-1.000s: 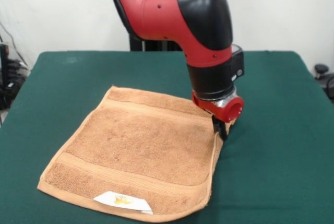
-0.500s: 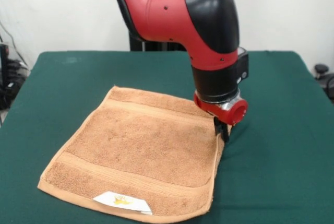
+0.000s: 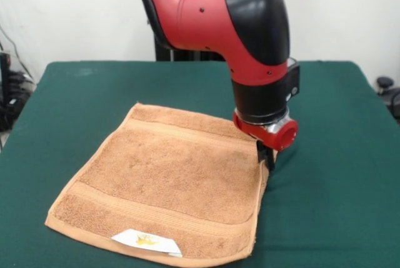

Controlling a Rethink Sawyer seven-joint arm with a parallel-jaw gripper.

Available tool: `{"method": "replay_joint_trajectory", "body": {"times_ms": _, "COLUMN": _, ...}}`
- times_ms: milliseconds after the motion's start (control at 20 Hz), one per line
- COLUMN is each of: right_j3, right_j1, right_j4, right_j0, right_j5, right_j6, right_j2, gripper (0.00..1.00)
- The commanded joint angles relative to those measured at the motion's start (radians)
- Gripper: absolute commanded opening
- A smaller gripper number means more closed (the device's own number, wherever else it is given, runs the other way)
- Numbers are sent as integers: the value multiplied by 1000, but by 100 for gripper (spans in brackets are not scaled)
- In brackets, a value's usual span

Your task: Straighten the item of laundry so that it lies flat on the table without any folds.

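Observation:
The orange-tan towel (image 3: 169, 180) lies spread on the dark green table (image 3: 337, 174), with its white label with a yellow mark (image 3: 147, 240) at the near edge. Its right edge is slightly raised and curled. My gripper (image 3: 267, 157) is down at the towel's far right corner, and its dark fingers look shut on the towel's edge there. The red and black arm (image 3: 250, 30) hides the table behind that corner.
The towel's near edge sits close to the table's front edge. Bare green cloth lies to the right of the gripper and behind the towel. Cables (image 3: 9, 93) hang off the table's left side, and a dark object (image 3: 386, 85) stands past its right edge.
My gripper has moved a little to the right with the towel's corner. The towel's right edge has followed it and lies straighter.

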State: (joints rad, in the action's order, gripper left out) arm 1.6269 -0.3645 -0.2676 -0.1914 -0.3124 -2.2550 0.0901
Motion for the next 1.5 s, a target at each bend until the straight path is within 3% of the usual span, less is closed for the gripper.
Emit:
{"method": "replay_joint_trajectory", "body": {"times_ms": 50, "right_j3": -165, "right_j1": 255, "right_j4": -82, "right_j0": 88, "right_j5": 151, "right_j6": -182, "right_j2": 56, "gripper": 0}}
{"method": "replay_joint_trajectory", "body": {"times_ms": 1300, "right_j3": -222, "right_j1": 274, "right_j4": -78, "right_j0": 120, "right_j5": 113, "right_j6": -196, "right_j2": 17, "gripper": 0}}
{"method": "replay_joint_trajectory", "body": {"times_ms": 1500, "right_j3": -236, "right_j1": 260, "right_j4": -61, "right_j0": 158, "right_j5": 68, "right_j6": -206, "right_j2": -51, "gripper": 0}}
